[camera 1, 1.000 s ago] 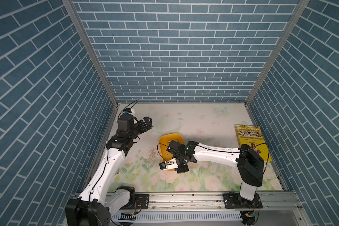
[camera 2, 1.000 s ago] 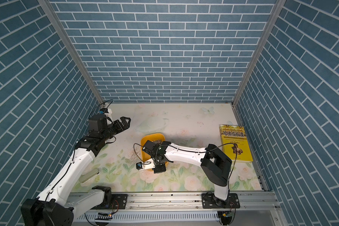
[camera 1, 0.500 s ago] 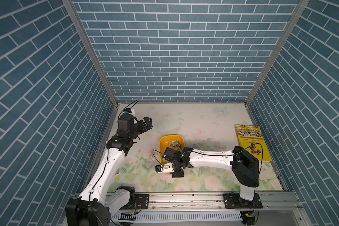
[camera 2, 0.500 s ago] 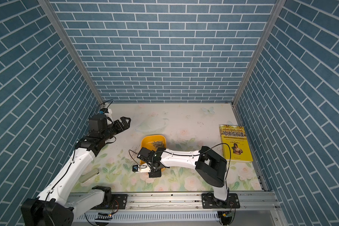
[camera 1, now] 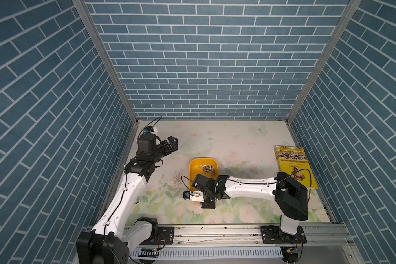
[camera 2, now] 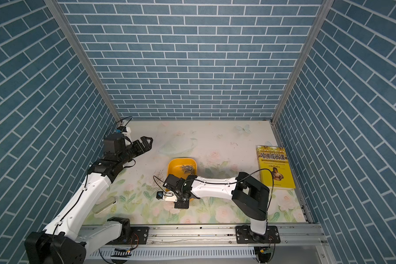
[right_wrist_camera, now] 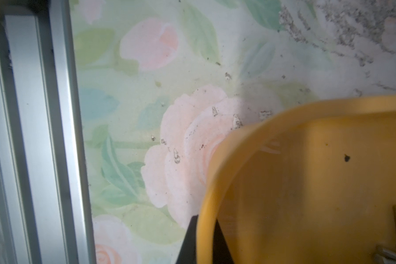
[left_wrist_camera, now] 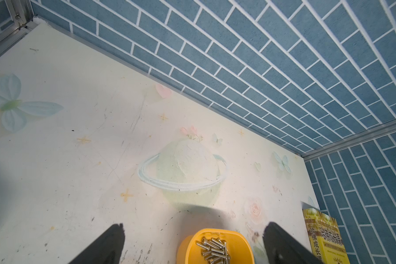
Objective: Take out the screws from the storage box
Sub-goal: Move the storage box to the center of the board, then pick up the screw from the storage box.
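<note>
Yellow-orange plastic, the storage box [camera 1: 196,170] lies near the middle of the floral table [camera 1: 238,141], with the screws [camera 1: 207,169] heaped in 1 pile at its far end. A second ago the right arm's wrist covered most of the box. Now it has drawn back toward the front rail [camera 1: 215,233], and the pile shows in both top views. The box's far end has shifted a little to the right and toward the front rail.

The right end effector [right_wrist_camera: 205,221] is clamped on the box's near rim, 1 black finger inside the wall and 1 outside. The left end effector [camera 1: 169,146] has not moved. It hangs near the left wall, its 2 fingers wide apart, holding nothing, well apart from the box.

Open table stretches behind the box to the back wall and on its right toward a yellow book [camera 1: 294,166] beside the right wall. The right forearm crosses the table between box and book. Just left of the box is a patch of worn grey speckle [camera 1: 177,180]. A pale oblong object [camera 2: 104,205] lies under the left arm.
</note>
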Robot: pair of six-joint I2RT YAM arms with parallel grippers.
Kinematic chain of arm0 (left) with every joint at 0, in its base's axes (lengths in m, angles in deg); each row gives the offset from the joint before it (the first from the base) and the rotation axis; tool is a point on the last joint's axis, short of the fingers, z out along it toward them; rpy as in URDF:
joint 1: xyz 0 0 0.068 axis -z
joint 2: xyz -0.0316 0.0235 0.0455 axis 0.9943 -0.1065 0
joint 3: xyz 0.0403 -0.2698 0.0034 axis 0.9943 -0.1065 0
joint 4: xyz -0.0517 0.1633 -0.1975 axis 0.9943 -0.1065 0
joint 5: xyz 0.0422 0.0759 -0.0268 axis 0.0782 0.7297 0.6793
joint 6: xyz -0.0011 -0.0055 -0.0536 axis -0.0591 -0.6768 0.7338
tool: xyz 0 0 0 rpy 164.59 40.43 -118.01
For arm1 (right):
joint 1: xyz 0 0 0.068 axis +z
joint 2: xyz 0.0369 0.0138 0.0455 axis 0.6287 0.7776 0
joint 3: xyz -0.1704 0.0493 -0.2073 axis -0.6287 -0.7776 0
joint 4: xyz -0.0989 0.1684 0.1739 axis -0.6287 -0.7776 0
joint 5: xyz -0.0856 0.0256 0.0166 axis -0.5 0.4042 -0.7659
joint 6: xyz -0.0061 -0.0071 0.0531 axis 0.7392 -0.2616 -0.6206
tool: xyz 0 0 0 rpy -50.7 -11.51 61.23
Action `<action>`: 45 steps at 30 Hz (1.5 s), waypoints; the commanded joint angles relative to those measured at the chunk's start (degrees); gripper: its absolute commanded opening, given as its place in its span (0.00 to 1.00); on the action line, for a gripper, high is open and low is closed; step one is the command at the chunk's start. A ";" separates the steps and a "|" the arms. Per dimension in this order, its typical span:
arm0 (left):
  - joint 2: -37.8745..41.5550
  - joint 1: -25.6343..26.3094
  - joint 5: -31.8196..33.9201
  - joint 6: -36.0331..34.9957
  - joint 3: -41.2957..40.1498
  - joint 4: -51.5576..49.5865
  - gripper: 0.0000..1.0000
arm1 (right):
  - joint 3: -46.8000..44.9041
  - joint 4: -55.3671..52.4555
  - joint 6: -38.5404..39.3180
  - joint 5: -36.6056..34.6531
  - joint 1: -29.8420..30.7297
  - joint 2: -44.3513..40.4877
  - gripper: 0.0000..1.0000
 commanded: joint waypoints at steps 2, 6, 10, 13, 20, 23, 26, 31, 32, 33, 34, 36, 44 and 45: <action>-0.38 -0.17 -0.13 -0.55 -0.30 -0.14 1.00 | -2.85 -4.64 -8.16 1.45 0.74 0.78 0.00; -0.08 -0.19 -0.06 -0.37 -0.55 0.05 1.00 | -3.05 -2.64 -8.15 0.61 1.08 1.57 0.18; 0.46 -0.14 0.96 0.58 -0.80 -0.14 1.00 | -2.43 -0.09 -7.36 1.91 1.09 0.39 0.29; 1.90 -0.06 3.35 4.10 -1.55 -0.38 1.00 | -0.11 0.82 -5.68 2.97 1.18 -2.04 0.29; 7.35 11.69 16.54 3.73 -3.52 -0.10 1.00 | -2.64 16.33 -10.80 -3.04 1.11 -13.00 0.33; 6.64 19.13 18.80 -1.75 -1.88 -5.14 1.00 | -7.14 25.05 -13.57 -9.39 1.04 -14.41 0.28; 9.90 25.84 23.17 2.81 -5.80 -7.79 1.00 | -7.26 28.62 -16.67 -17.72 0.83 -11.66 0.28; 22.35 29.32 23.48 6.23 -17.09 -6.79 1.00 | -6.46 30.34 -18.00 -22.79 -1.60 -6.61 0.31; 24.74 29.32 24.66 7.11 -19.32 -7.63 1.00 | -6.76 30.94 -17.57 -21.40 -2.68 -5.82 0.31; 28.49 29.35 24.75 7.49 -21.72 -7.67 1.00 | -6.84 31.29 -17.05 -20.05 -4.07 -5.19 0.30; 30.79 29.35 24.55 7.69 -23.64 -7.27 1.00 | -7.00 31.44 -16.80 -19.20 -5.45 -4.86 0.28; 33.66 29.39 23.34 6.83 -24.02 -5.63 1.00 | -7.90 32.11 -15.56 -17.67 -8.19 -5.20 0.25; 27.15 29.44 27.34 5.45 -21.10 -5.12 1.00 | -6.90 29.17 -9.12 -12.75 -13.42 -5.18 0.27; 25.66 29.40 26.68 5.40 -20.82 -4.82 1.00 | -6.04 27.72 -8.17 -12.53 -13.55 -4.03 0.26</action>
